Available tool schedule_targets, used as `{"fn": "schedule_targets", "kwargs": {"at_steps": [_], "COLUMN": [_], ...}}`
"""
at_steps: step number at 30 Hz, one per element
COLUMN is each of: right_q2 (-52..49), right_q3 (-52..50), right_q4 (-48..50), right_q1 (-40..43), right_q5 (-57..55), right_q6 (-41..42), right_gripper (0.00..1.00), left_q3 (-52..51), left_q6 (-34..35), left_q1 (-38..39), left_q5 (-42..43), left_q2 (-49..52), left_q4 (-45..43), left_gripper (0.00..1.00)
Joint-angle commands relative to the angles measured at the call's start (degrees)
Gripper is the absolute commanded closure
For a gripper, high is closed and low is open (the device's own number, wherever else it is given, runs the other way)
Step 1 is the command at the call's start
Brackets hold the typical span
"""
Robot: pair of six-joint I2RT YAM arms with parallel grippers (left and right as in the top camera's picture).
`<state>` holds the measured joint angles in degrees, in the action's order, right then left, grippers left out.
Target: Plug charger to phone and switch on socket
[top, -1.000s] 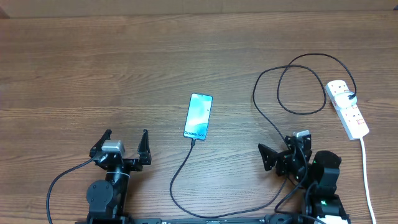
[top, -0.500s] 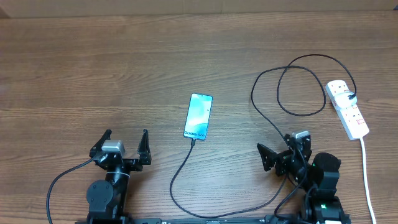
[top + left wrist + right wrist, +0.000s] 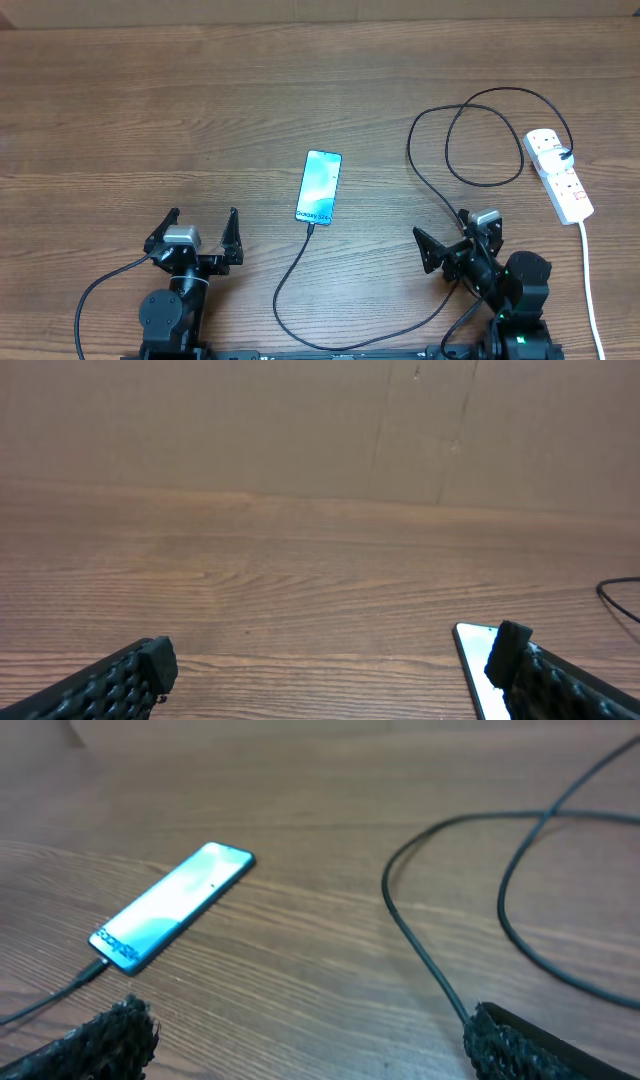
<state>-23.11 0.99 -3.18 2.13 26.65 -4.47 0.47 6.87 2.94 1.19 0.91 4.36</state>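
Observation:
The phone (image 3: 319, 187) lies flat mid-table with its light-blue screen lit, also seen in the right wrist view (image 3: 170, 905) and at the left wrist view's lower right (image 3: 473, 660). The charger (image 3: 430, 195), a thin black cable, runs from the phone's near end (image 3: 93, 971) in a loop along the front edge, then up to a black plug in the socket (image 3: 558, 175) at the far right. My left gripper (image 3: 200, 228) (image 3: 330, 657) stands open left of the phone, holding nothing. My right gripper (image 3: 455, 240) (image 3: 310, 1028) is open over the cable, touching nothing.
The socket's white cord (image 3: 588, 280) runs down the right side to the front edge. The cable's loops (image 3: 520, 910) spread over the table between my right gripper and the socket. A brown wall (image 3: 300, 430) stands behind the table's far edge.
My right arm's rear part has slid slightly toward the front edge; its gripper stays open in about the same place. Left arm, phone and cable are unchanged.

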Motion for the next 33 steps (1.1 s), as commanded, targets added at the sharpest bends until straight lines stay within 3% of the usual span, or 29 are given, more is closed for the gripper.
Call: {"fn": "schedule_targets", "kwargs": {"at_steps": [1, 16, 33], "right_q2": [3.1, 22.8, 23.0], "right_q3": [-0.6, -0.6, -0.5], "right_q4": [0.0, 0.1, 0.2], "right_q1": [-0.5, -0.5, -1.6], "right_q5": [0.0, -0.2, -0.2], "right_q6": [0.1, 0.1, 0.1], "right_gripper": [0.00, 0.00, 0.00], "left_q3": [-0.2, -0.2, -0.2], "left_q6": [-1.1, -1.1, -1.1], "left_q1": [-0.3, -0.3, -0.3], "left_q5": [-0.3, -0.3, -0.3], "left_q2": [-0.7, -0.7, -0.7], "left_q4": [0.1, 0.1, 0.1], "left_gripper": [0.00, 0.01, 0.00]}}
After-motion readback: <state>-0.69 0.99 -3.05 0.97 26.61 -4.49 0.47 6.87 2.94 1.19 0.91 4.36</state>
